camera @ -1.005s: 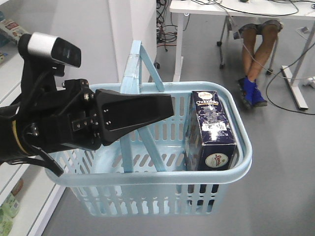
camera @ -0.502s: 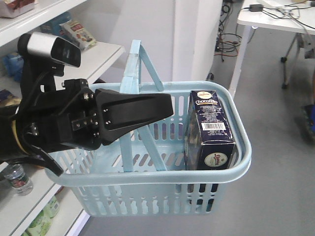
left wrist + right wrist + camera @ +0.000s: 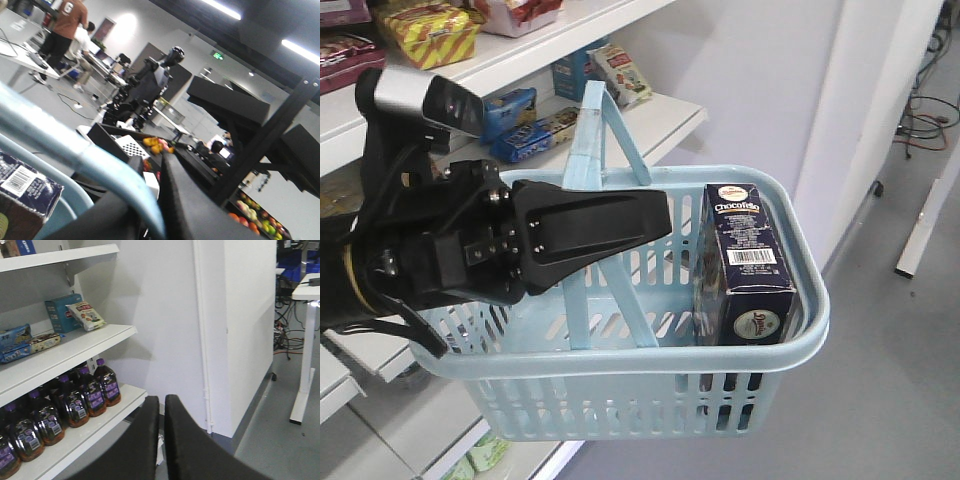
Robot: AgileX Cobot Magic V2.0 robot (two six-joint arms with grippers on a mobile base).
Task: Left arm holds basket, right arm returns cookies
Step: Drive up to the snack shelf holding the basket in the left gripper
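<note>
Cookies [image 3: 748, 265] stand upright at the right end of the basket [image 3: 620, 365], long axis vertical, barcode side toward the camera. The left gripper [image 3: 595, 230], frame centre-left, is clamped on the handles. The right gripper [image 3: 161, 410] is together, empty. Carrying step; next the right must open and reach in.

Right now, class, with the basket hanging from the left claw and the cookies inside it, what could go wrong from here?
1. The basket hangs off the floor from its handle in the left claw; a slip would likely drop everything.
2. The cookies stand upright against the basket's right end, so it may tip that way or the box may topple.
3. The right claw looks nearly shut; it must open before reaching in.
</note>
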